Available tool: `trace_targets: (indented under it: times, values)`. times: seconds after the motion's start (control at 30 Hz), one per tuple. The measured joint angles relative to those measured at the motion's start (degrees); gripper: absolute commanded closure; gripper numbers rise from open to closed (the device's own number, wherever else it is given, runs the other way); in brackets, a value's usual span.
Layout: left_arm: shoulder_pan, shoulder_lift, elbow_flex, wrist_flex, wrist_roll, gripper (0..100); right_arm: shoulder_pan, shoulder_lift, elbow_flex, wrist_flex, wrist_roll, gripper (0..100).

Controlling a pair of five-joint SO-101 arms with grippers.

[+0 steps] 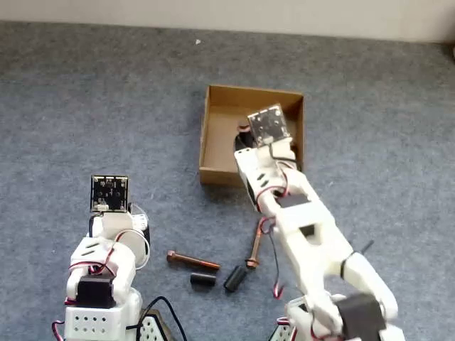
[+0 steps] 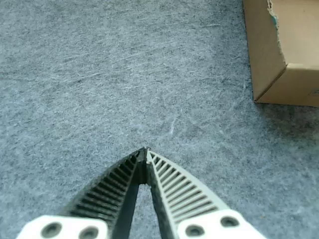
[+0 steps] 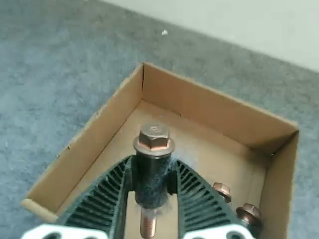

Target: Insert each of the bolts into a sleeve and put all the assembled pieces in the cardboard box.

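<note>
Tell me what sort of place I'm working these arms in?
Probably a small tabletop assembly test setup: grey carpet-like mat, a cardboard box, loose bolts and black sleeves, the right gripper holding a sleeved bolt over the box.

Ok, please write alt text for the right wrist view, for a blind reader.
The right gripper clamps in its fingers a black sleeve with a copper bolt through it above the cardboard box; two more bolt heads show inside.

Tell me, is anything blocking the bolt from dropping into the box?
Nothing visible. The right gripper holds the sleeved bolt above the open cardboard box, with the box's floor beneath. Two bolt heads sit off in a corner.
</note>
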Motion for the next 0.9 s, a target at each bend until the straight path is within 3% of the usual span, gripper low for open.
trace_targets:
  times: [0.27,0.53,0.7,0.9]
  values:
    - [0.00,0.00,0.00,0.00,0.00,99,1.58,11.96,-5.80,0.26,0.00,88.5]
    - [0.00,0.00,0.00,0.00,0.00,99,1.41,12.40,-10.99,9.67,0.00,88.5]
    - [-0.44,0.00,0.00,0.00,-0.18,99,1.41,5.36,-11.25,19.43,0.00,88.5]
    - [-8.09,0.00,0.00,0.00,-0.18,99,-3.60,-9.76,-11.25,38.24,0.00,88.2]
